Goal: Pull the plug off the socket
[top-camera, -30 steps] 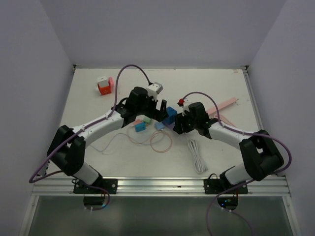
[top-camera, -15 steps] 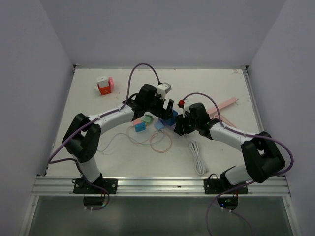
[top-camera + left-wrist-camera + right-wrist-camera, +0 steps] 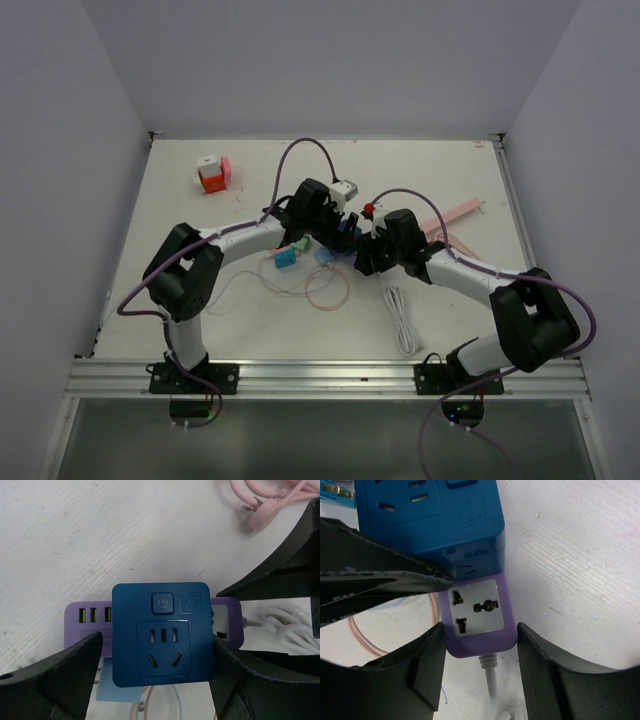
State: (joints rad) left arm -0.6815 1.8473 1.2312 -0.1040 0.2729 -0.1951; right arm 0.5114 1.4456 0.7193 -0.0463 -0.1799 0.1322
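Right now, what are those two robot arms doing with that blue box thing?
They are getting set to pull a plug out of a socket. The right gripper is clamped on the purple socket strip. The left gripper sits around the blue plug block plugged into it, one finger on each side, not squeezing it yet. The block is not pulled off yet.

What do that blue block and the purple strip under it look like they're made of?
The blue block: probably moulded plastic, smooth with a slight sheen, crisp slots and rounded corners. The purple strip: likely plastic too, satin, with a white face plate around its holes.
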